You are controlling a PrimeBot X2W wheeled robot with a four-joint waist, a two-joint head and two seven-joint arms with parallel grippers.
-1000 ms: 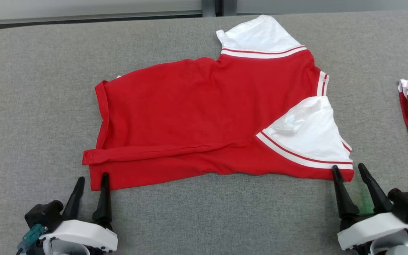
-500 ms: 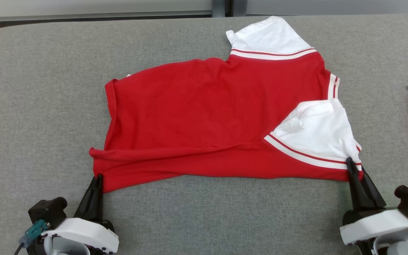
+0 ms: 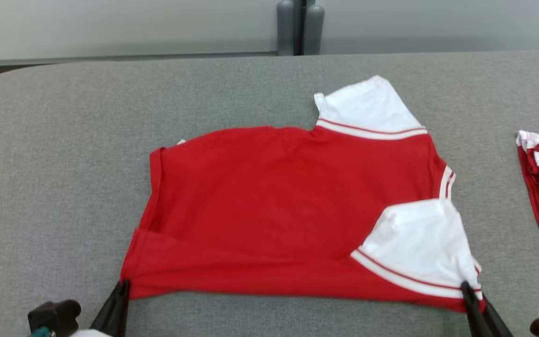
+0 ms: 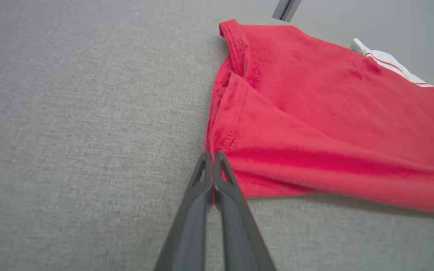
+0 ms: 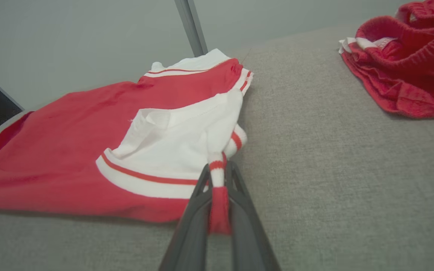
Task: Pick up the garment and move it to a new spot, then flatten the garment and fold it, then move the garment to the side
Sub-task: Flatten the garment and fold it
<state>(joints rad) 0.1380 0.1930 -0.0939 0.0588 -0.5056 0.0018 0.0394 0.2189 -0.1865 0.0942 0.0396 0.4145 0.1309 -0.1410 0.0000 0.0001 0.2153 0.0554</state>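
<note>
The left gripper (image 4: 213,155) has two long, dark grey fingers (image 4: 190,222) that taper to narrow tips, each with a triangular cut-out near the tip. The right gripper (image 5: 219,165) is of matching dark grey, tapered form. On the left wrist are a rounded black knob (image 3: 55,312) and a teal connector (image 3: 41,333).

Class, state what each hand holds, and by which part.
The red-and-white shirt: left hand pinches its near hem corner, right hand its near corner by the white sleeve.
</note>
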